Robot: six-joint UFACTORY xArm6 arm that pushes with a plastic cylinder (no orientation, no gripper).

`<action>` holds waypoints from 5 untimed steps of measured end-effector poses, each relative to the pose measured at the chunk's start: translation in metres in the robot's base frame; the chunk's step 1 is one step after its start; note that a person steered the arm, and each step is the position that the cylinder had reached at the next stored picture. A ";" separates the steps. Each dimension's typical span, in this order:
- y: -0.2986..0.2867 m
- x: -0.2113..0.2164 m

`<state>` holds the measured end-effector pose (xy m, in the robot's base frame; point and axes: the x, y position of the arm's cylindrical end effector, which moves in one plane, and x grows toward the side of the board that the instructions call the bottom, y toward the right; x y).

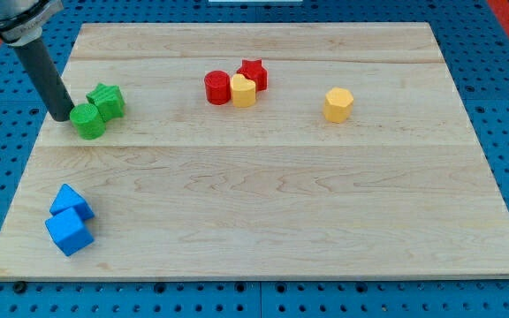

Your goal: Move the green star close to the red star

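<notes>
The green star (106,100) lies at the view's upper left, touching a round green block (87,121) just below and left of it. The red star (254,74) lies at the top middle, touching a yellow block (243,90), with a red cylinder (217,87) on that block's left. My tip (63,116) rests on the board right against the left side of the round green block, left and slightly below the green star. The rod slants up to the view's top left.
A yellow hexagonal block (338,104) sits right of the red star group. Two blue blocks (70,222) touch each other at the lower left. The wooden board (263,203) is edged by a blue perforated table.
</notes>
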<state>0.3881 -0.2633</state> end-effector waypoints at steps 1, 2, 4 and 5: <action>0.002 -0.017; 0.054 -0.003; 0.128 0.018; 0.089 0.010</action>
<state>0.3977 -0.1743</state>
